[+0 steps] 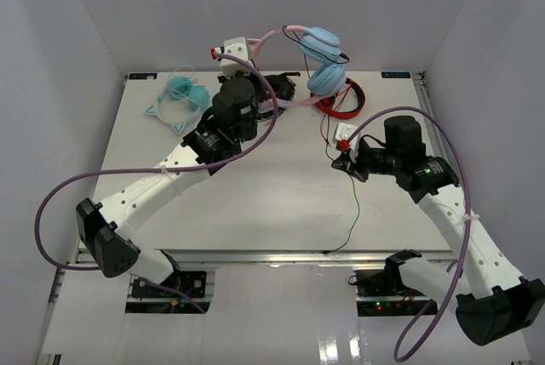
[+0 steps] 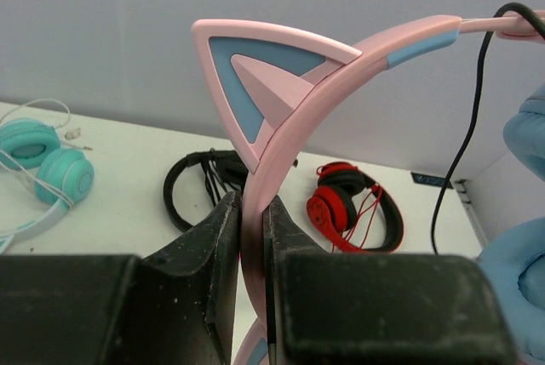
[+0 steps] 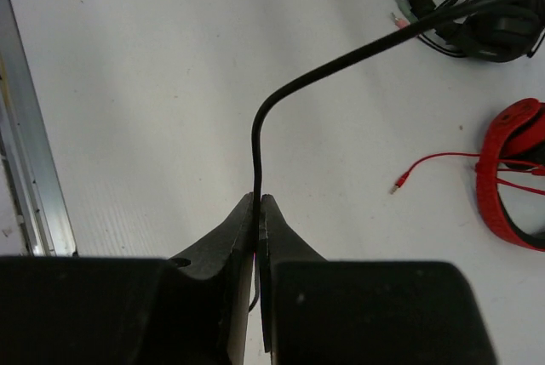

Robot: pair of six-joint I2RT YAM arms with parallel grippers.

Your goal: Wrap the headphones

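Overhead, the headphones (image 1: 325, 59) hang in the air above the far edge of the table (image 1: 255, 203), at about twelve o'clock in the top view. Their light-blue ear cups (image 1: 324, 42) dangle from a pink cat-ear headband (image 2: 341, 76). The left gripper (image 2: 253, 212) is clamped tight on that headband, just below one cat ear. The right gripper (image 3: 257, 205) is closed almost completely and pinches the thin black cable (image 3: 341, 63). From the right gripper, the headphones lie toward eleven o'clock and higher up. The cable climbs that way to the cups, and its loose tail trails toward six o'clock, down to the table's near edge. The right arm is nearer the slack, so winding would likely fall to it while the left steadies the frame. Four pairs are in view: this one, plus a teal pair (image 1: 183, 93), a red pair (image 1: 345, 101) and a black pair (image 3: 498, 29), all lying on the table.
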